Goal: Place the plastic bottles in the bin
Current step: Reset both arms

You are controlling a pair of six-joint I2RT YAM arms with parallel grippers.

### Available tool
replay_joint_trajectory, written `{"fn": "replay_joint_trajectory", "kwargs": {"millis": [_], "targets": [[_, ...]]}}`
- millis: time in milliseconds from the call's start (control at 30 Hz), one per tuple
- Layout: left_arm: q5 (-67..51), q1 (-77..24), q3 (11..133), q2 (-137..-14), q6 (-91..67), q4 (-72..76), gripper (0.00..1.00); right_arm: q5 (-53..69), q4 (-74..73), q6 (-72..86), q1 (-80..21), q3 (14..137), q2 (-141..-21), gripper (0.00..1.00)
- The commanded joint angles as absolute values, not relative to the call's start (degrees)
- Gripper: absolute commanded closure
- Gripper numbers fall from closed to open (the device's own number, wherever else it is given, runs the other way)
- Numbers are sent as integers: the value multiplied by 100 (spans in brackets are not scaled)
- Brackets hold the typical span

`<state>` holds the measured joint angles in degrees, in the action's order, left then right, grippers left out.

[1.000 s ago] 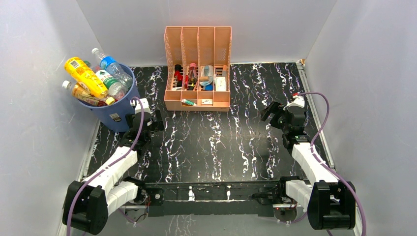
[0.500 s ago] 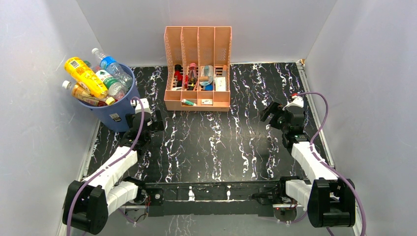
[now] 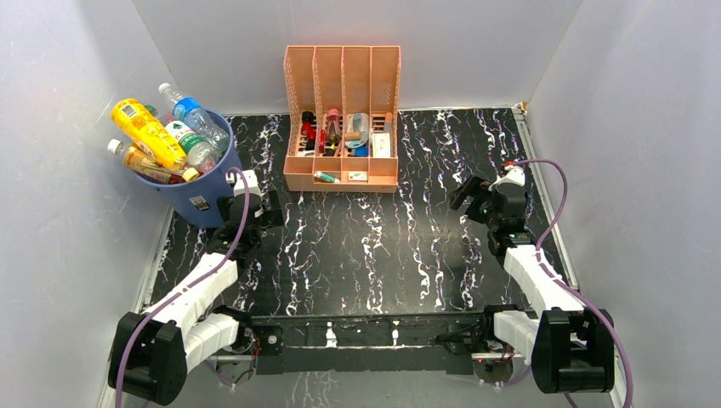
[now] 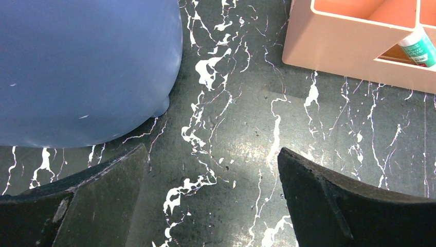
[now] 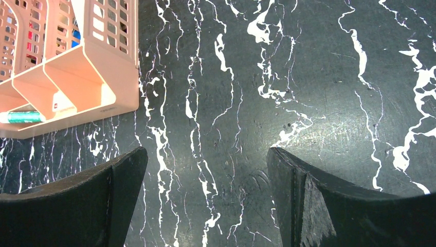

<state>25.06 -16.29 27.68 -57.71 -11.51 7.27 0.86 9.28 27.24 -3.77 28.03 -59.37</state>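
The round blue bin (image 3: 189,194) stands at the table's far left, packed with several plastic bottles (image 3: 183,140), among them a yellow juice bottle (image 3: 146,130) and a clear one with a blue label (image 3: 189,109), all sticking out above its rim. My left gripper (image 3: 253,206) is open and empty just right of the bin; the bin's blue wall (image 4: 82,67) fills the upper left of the left wrist view. My right gripper (image 3: 472,197) is open and empty over bare table at the right. No bottle lies on the table.
A peach slotted desk organizer (image 3: 342,119) with small items among its dividers stands at the back middle; its corner shows in the left wrist view (image 4: 355,56) and the right wrist view (image 5: 77,77). Grey walls close in the black marbled table (image 3: 374,246) on three sides.
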Motion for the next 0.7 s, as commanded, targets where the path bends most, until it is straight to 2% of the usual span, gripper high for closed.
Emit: {"fn": "replay_joint_trajectory", "kwargs": {"millis": [0,467,667], "targets": [[2575,-1607,2865,-5720,-1090,827,2,132,1300,2761,-386,2849,-5853,2],[2428,-1610,3101,-5978,-1166,742,2,183,1292,2767,-386,2804,-5744,2],[1783,-1604,3623,-6463,-1240,302,2,228,1270,2787,-385,2779,-5685,2]]}}
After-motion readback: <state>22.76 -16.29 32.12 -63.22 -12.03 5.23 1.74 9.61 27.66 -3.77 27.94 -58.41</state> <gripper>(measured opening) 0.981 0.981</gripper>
